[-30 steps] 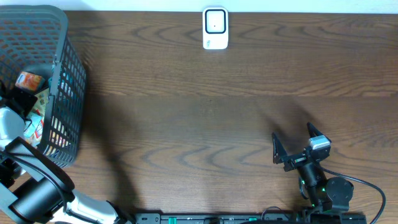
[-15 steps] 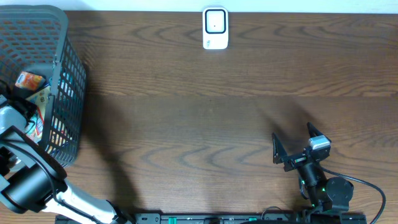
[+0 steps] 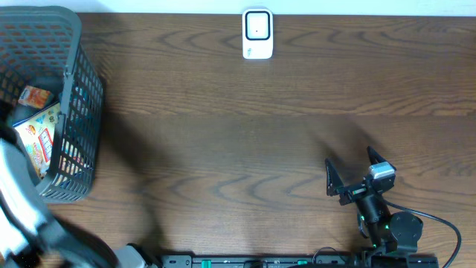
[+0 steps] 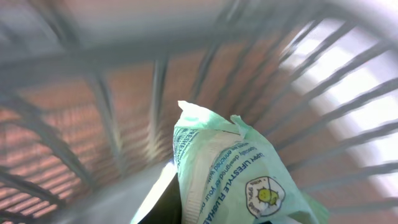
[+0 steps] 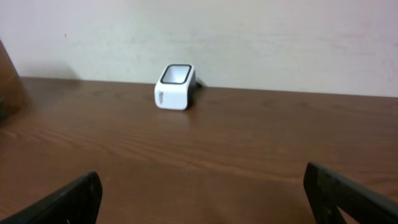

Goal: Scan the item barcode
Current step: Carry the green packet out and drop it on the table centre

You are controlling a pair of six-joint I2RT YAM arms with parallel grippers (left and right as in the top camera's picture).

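- The green packet (image 4: 236, 180) is being clamped by the left gripper; the right gripper (image 3: 348, 160) is being shown with fingers apart.
- A snag on the basket (image 3: 83, 97) wall is being risked, and the packet could be pulled loose.

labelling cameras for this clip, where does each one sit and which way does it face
overhead: fixed above, straight down on the brown wooden table, grey mesh basket, white box-shaped scanner; shows blurred left arm, open right gripper.
left wrist: inside the basket, facing its bars, close on a pale green printed packet it seems to grip.
right wrist: low over the table, facing the scanner; its dark fingertips show.
shared: overhead and right wrist both see the scanner.
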